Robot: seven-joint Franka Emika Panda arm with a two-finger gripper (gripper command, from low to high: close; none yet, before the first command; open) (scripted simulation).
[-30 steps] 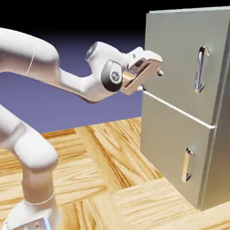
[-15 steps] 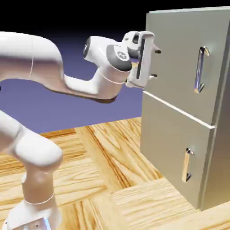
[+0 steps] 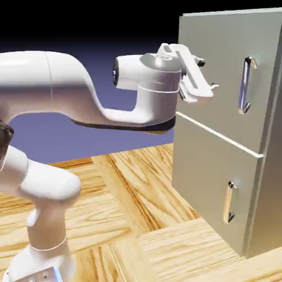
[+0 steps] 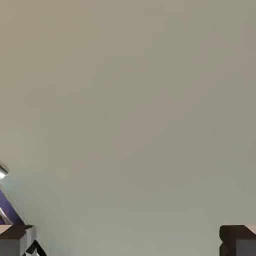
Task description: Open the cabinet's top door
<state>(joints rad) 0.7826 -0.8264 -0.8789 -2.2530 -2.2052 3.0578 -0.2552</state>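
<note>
A blue-violet backdrop [image 3: 110, 104] fades to black at the top of the exterior view, above a wood floor [image 3: 126, 193]. On the left is the big white robot arm [image 3: 38, 88], bent and reaching right. Near the upper middle, its gripper [image 3: 207, 74] is spread wide, with nothing in it, in front of the top door [image 3: 215, 49]. That door is shut, at the upper right, on the tall grey cabinet [image 3: 271, 165]. Its long shiny handle [image 3: 243, 85] is right of the gripper, apart from it. Below is the shut lower door [image 3: 206, 171] with a shorter handle [image 3: 228, 202].

Beneath a blue-violet backdrop [image 3: 110, 96] lies a light wooden parquet floor [image 3: 121, 187].
</note>
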